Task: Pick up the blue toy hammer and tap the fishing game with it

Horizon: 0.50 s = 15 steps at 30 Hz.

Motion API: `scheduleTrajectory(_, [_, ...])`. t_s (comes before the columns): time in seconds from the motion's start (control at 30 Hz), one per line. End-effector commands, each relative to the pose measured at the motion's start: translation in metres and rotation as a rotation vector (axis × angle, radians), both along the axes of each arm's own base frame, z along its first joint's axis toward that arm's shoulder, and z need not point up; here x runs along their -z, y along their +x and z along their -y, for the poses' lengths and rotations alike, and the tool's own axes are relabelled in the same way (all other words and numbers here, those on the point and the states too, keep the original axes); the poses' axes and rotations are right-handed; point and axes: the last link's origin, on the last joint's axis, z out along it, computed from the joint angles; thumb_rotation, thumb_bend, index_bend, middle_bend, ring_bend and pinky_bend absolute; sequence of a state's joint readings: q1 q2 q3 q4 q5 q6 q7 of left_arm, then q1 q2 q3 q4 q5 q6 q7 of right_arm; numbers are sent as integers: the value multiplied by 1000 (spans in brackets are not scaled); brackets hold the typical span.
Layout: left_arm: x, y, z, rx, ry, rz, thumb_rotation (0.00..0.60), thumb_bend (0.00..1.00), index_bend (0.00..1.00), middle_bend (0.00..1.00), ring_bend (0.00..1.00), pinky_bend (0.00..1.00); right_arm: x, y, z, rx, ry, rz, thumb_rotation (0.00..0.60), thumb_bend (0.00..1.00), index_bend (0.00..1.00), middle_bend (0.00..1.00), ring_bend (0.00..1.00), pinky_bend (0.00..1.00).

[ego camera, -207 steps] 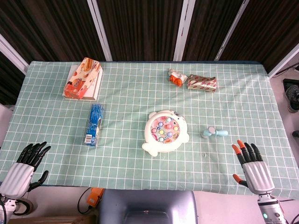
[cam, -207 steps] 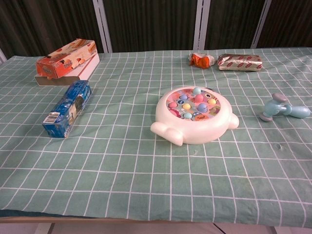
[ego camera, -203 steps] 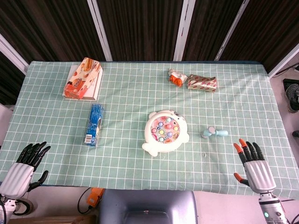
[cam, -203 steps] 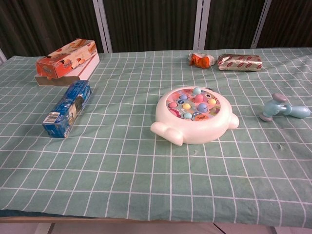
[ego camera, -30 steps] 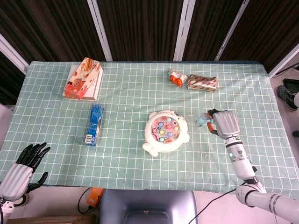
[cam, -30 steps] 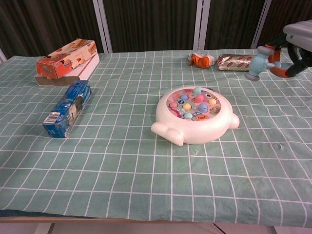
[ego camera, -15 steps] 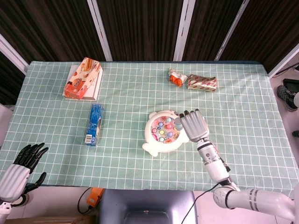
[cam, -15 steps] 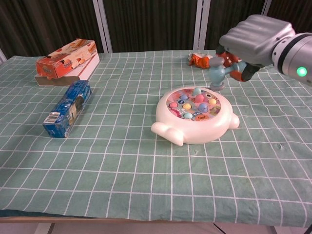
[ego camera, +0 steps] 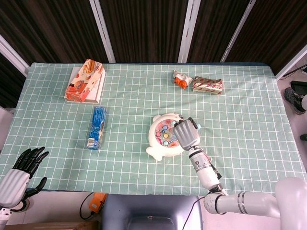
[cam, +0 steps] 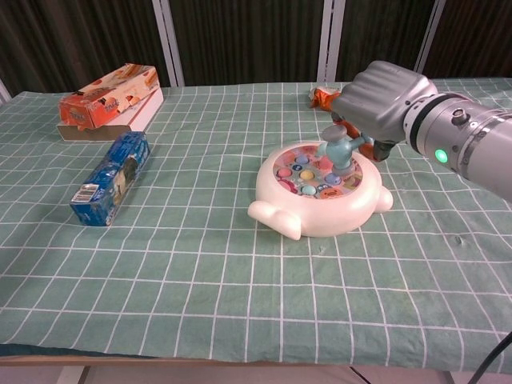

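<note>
The fishing game (cam: 318,194), a white round toy with coloured fish on top, sits mid-table; the head view shows its left part (ego camera: 160,136). My right hand (cam: 382,99) grips the blue toy hammer (cam: 339,151) by its handle. The hammer's head points down and touches the game's top on its far right side. In the head view the right hand (ego camera: 185,134) covers the game's right half and hides the hammer. My left hand (ego camera: 20,173) hangs off the table's near left corner, fingers spread and holding nothing.
An orange box (ego camera: 85,80) lies at the far left and a blue packet (ego camera: 97,128) nearer on the left. A small orange snack (ego camera: 181,79) and a brown foil packet (ego camera: 207,85) lie at the back, right of centre. Green checked cloth (ego camera: 249,115) covers the table.
My right hand has swung left and down with the hammer. The hammer head, above the game's far edge half a second ago, now rests on its top. The left hand is still.
</note>
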<state>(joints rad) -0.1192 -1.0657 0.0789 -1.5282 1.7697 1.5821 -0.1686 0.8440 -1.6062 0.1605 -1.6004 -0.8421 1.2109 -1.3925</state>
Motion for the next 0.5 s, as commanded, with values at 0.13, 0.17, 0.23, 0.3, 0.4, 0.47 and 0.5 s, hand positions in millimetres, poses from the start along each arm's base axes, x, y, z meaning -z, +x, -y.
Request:
scheduleTrajectory(0.13, [0,0,0,-1,1,0,600,412,0,0,0,0,4,0,1,8,3,-30,600,594,916,617,712,749])
scheduleTrajectory(0.17, [0,0,-1,-1,1,0,600,412,0,0,0,0,5,0,1,9,3,-32,600,594,916,617,712,749])
scheduleTrajectory(0.23, [0,0,-1,-2,1,1,600,412,0,0,0,0,4,0,2,10,0,-32,600,594,916,617,712,749])
scheduleTrajectory(0.3, [0,0,0,-2,2,1,600,412,0,0,0,0,3,1,2,9,-6,-21,600,594,916,617,712,749])
scheduleTrajectory(0.4, [-1,0,0,-2,4,6,600,413,0,0,0,0,-5,6,6,-4,-39,27,600,594,916,617,712,749])
scheduleTrajectory(0.47, [-2,0,0,-2,6,8,600,412,0,0,0,0,-10,8,10,-6,-64,58,600,594,916,617,712,749])
scheduleTrajectory(0.5, [-2,0,0,-2,6,9,600,412,0,0,0,0,-11,8,11,-5,-71,65,600,594,916,617,712,749])
